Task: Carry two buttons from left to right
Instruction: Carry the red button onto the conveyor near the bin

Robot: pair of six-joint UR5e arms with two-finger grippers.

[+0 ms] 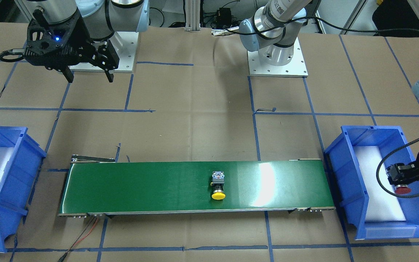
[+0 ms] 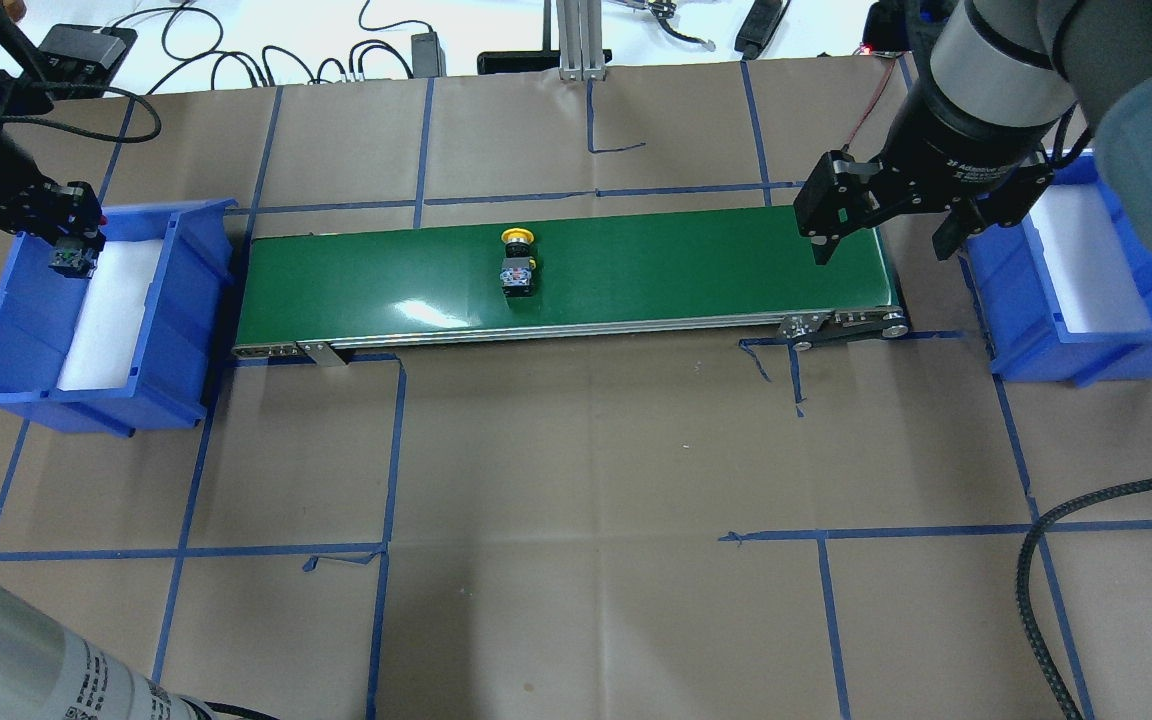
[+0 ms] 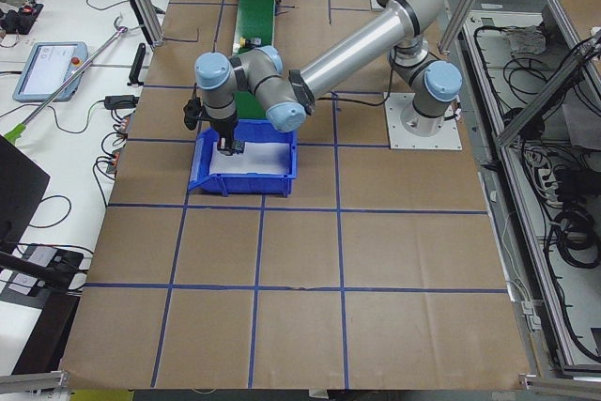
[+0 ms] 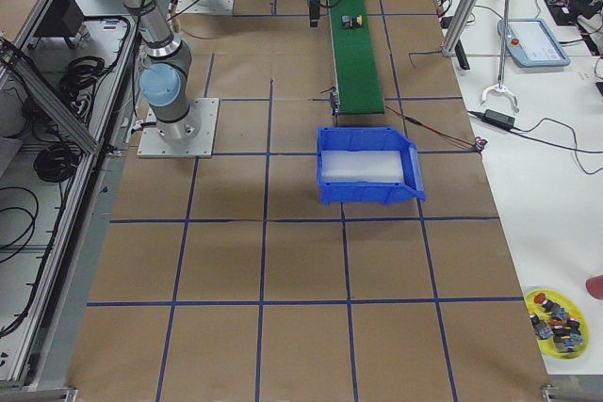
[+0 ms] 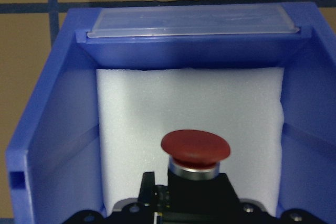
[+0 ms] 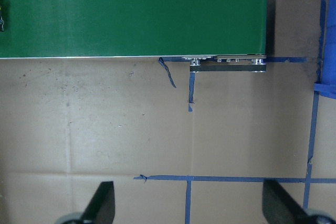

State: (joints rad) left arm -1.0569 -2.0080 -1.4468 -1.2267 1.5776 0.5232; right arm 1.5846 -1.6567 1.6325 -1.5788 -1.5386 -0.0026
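The yellow button (image 1: 218,190) lies on its side on the green conveyor belt (image 1: 140,189), near the middle; it also shows in the overhead view (image 2: 517,265). My left gripper (image 1: 400,178) is shut on the red button (image 1: 402,189) and holds it high over the blue bin on my left (image 1: 344,163), well above the white foam. The left wrist view shows the red cap (image 5: 195,148) in front of the jaws. My right gripper (image 2: 881,245) is open and empty, hovering high over the bare table on my side of the belt's right end, next to the other blue bin (image 2: 1036,330).
Each blue bin has a white foam liner (image 2: 106,310). The table is covered in brown paper with blue tape lines. Red and black wires (image 1: 86,233) trail from the conveyor's right end. A black cable (image 2: 1036,560) loops over the table's near right.
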